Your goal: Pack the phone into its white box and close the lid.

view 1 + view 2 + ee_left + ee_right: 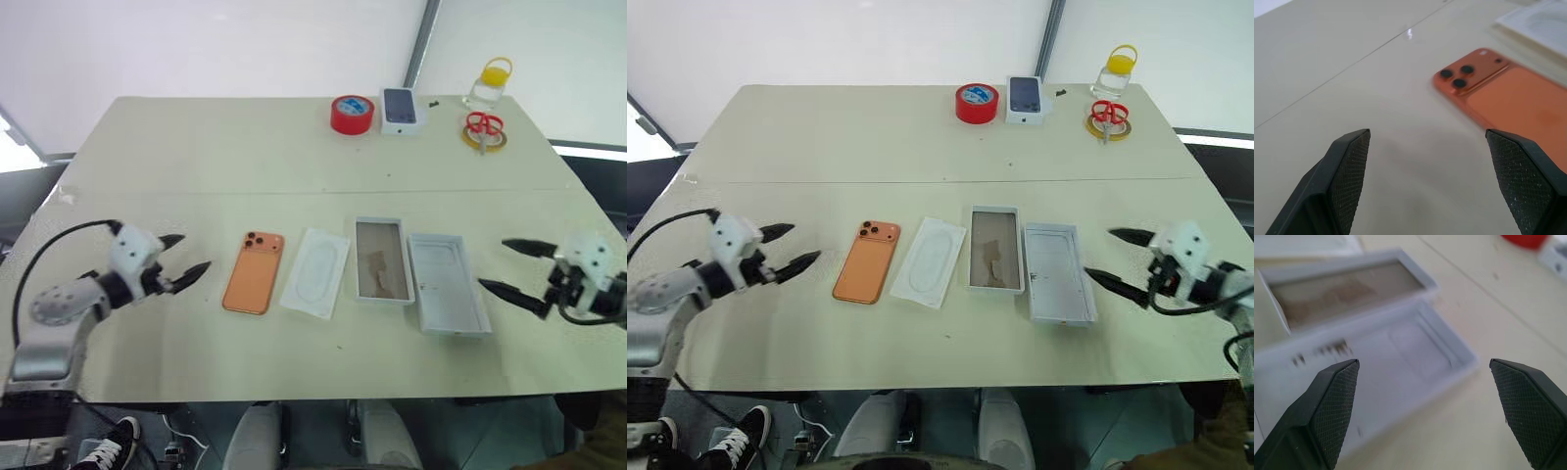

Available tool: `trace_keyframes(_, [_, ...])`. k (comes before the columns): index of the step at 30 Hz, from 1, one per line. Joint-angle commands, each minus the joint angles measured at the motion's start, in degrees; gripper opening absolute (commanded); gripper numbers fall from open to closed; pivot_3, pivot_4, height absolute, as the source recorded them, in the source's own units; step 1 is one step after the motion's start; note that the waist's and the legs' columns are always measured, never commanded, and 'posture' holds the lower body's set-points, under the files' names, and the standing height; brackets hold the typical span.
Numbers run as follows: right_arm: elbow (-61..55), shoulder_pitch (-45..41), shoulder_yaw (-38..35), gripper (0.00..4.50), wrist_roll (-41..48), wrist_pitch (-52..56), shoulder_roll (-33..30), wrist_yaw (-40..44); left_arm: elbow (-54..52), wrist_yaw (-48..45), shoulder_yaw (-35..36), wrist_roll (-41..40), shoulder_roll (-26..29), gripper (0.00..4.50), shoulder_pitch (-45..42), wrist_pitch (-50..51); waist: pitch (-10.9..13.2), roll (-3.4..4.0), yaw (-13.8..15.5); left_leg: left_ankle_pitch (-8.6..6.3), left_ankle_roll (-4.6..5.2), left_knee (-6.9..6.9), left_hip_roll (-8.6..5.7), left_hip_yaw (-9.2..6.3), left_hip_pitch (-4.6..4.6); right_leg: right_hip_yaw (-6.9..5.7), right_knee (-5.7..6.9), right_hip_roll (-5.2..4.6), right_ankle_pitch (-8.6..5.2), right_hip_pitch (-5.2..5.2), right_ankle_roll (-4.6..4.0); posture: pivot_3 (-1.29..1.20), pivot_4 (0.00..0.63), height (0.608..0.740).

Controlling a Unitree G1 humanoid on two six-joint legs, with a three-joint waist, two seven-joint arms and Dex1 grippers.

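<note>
The phone (254,272) lies face-down, left of the white box (381,260). Both the left gripper (183,259) and right gripper (512,266) stand spread, empty. Judged rigid, smooth, slippery: grasp across long edges.

We see the bench (196,147) evenly and brightly lit, shadows faint; a small glare spot marks its seam. In the right wrist view the lid (1400,362) is blurred — soft edges throughout.
</note>
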Motion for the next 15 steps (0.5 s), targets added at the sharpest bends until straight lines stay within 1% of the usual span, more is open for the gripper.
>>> trace_keyframes(1, [-5.5,-2.8,2.6,4.45,0.9,1.9,2.1,-1.7,-6.7,3.5,-4.9,-0.6,-2.2,3.94,-4.1,10.4,0.0,-0.02,0.0,0.0,0.0,0.0,0.0,0.0,-0.01,0.0,0.0,0.03,0.0,0.0,0.0,0.0,0.15,0.739])
trace_keyframes(4, [-7.8,-4.9,4.7,4.45,1.2,3.5,3.5,-2.0,-8.4,4.7,-9.3,-3.1,-4.3,3.94,-9.0,23.4,0.0,-0.06,0.1,0.01,0.01,0.06,-0.04,-0.04,-0.04,-0.01,0.01,0.05,0.05,0.02,0.08,0.0,0.15,0.739])
trace_keyframes(6, [-8.2,-5.9,5.8,4.45,0.6,3.8,4.1,-2.1,-8.3,6.2,-10.4,-6.0,-6.9,3.94,-12.5,32.1,0.0,-0.06,0.1,0.02,0.02,0.1,-0.07,-0.06,-0.04,-0.01,0.04,0.08,0.08,0.04,0.13,0.0,0.15,0.739])
trace_keyframes(10, [-7.7,-6.2,6.4,4.45,0.0,3.4,4.2,-2.1,-6.7,11.3,-6.9,-12.9,-13.2,3.94,-20.0,49.5,0.1,-0.14,0.0,0.02,0.03,0.1,-0.09,-0.11,-0.05,-0.02,0.06,0.11,0.1,0.05,0.22,0.0,0.15,0.739])
trace_keyframes(15, [-8.0,-5.1,6.2,4.45,0.0,3.0,4.3,-2.2,-2.8,16.3,-2.7,-16.2,-17.5,3.94,-27.4,62.8,0.1,-0.16,-0.1,0.03,0.03,0.1,-0.05,-0.16,-0.01,-0.01,0.11,0.21,0.1,0.06,0.23,0.0,0.15,0.739])
